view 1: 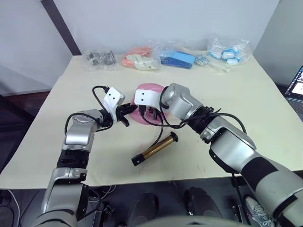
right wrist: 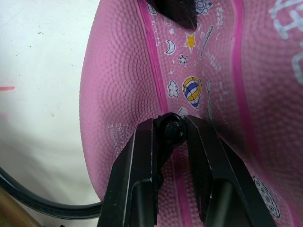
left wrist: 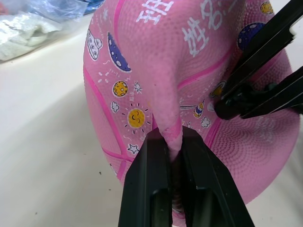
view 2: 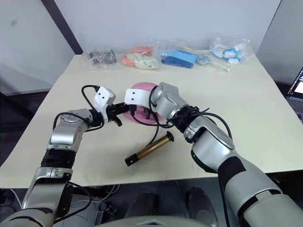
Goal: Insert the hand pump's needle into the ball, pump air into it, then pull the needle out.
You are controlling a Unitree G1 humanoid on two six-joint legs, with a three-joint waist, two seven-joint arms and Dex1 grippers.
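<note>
The pink ball (view 1: 150,88) lies limp and deflated at the table's middle. My left gripper (left wrist: 173,137) is shut on a raised fold of the ball's skin. From the other side my right gripper (right wrist: 169,124) is shut on the round black hose end (right wrist: 170,131), which it presses against the ball's surface beside a seam line. The needle is hidden between those fingers. The thin black hose (view 1: 159,128) runs back to the gold hand pump (view 1: 157,148), which lies loose on the table nearer to me. Both grippers (view 1: 142,111) sit close together, the left one at the ball's left edge and the right one over its middle.
Along the cream table's (view 1: 246,104) far edge lie several clear bags: grey parts (view 1: 99,59), orange and white items (view 1: 139,59), blue items (view 1: 177,59), white and blue pieces (view 1: 229,53). A laptop corner (view 1: 296,85) shows at the right.
</note>
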